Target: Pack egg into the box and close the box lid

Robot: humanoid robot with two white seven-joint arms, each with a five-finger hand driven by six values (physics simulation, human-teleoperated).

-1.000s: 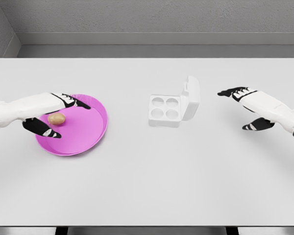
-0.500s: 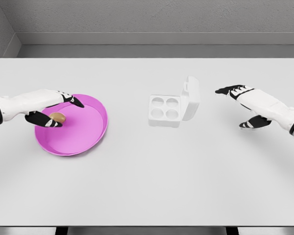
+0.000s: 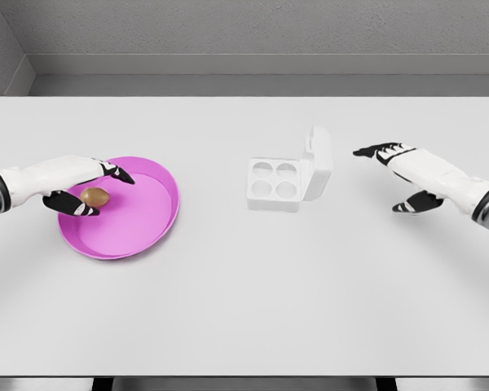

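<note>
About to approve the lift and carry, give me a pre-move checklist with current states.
1. Egg between thumb and fingers of left hand: ok.
2. Firm contact on both sides of egg: cannot tell.
3. Egg clear of pink plate: cannot tell, it sits over the plate's left part.
4. Box lid up, all four cups showing empty: ok.
5. Table path from plate to box free of objects: ok.
6. Right hand open, right of box, not touching it: ok.

White rectangular tabletop (image 3: 244, 309) carried a round magenta plastic plate (image 3: 138, 228) at left and an open white four-cup egg box (image 3: 289, 175) near centre.
</note>
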